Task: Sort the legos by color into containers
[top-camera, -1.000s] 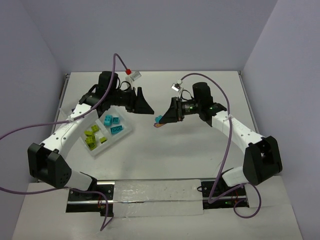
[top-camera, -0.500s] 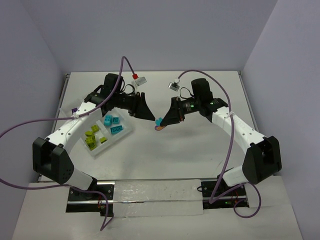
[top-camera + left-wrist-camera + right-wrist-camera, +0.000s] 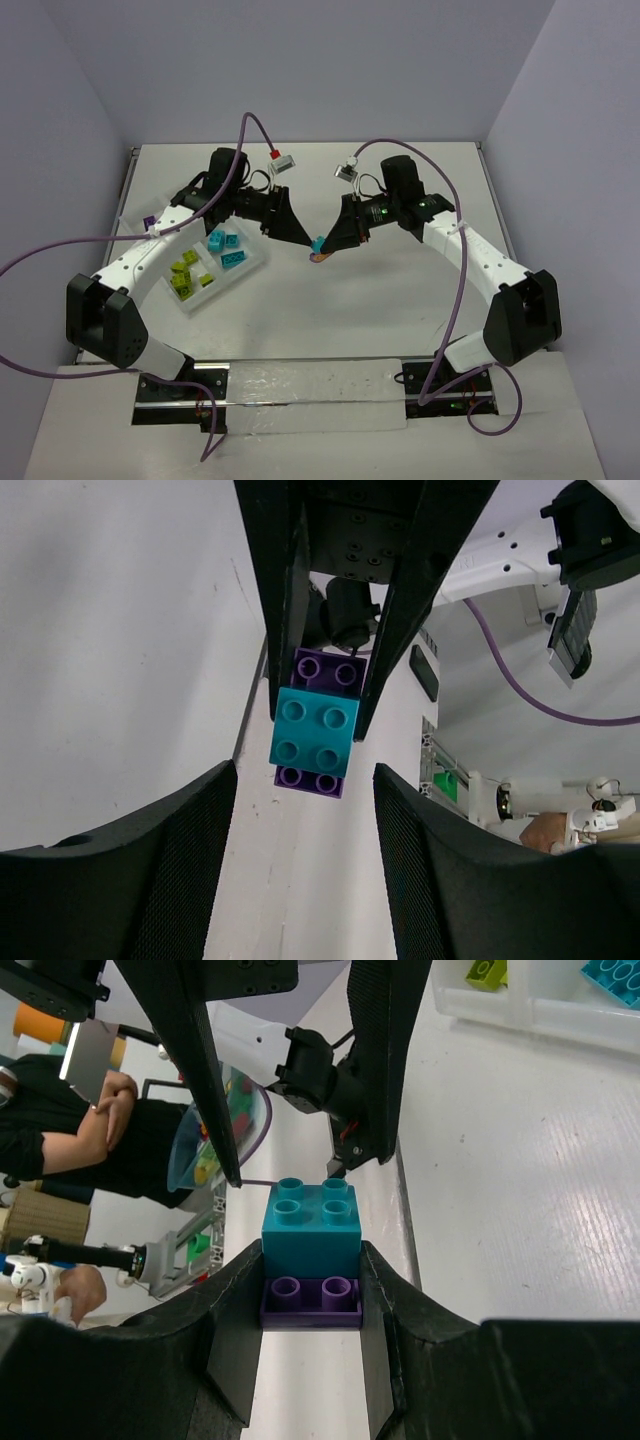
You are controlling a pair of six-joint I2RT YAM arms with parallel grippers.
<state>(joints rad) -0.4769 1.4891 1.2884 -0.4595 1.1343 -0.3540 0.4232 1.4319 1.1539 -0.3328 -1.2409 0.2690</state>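
The cluster [image 3: 311,1228], a turquoise four-stud brick stacked on a purple brick [image 3: 311,1300], hung above the table [image 3: 400,290] at the frame's centre. In the left wrist view, purple stuck out past the turquoise at both ends. The right gripper [image 3: 311,1290] was clamped on the cluster's sides. The left gripper [image 3: 297,236] faced it from the left, fingers [image 3: 160,870] spread wider than the cluster and holding nothing. The tray [image 3: 250,262] sat left of centre, with turquoise bricks [image 3: 225,248] in one compartment and lime bricks [image 3: 185,275] in those below it.
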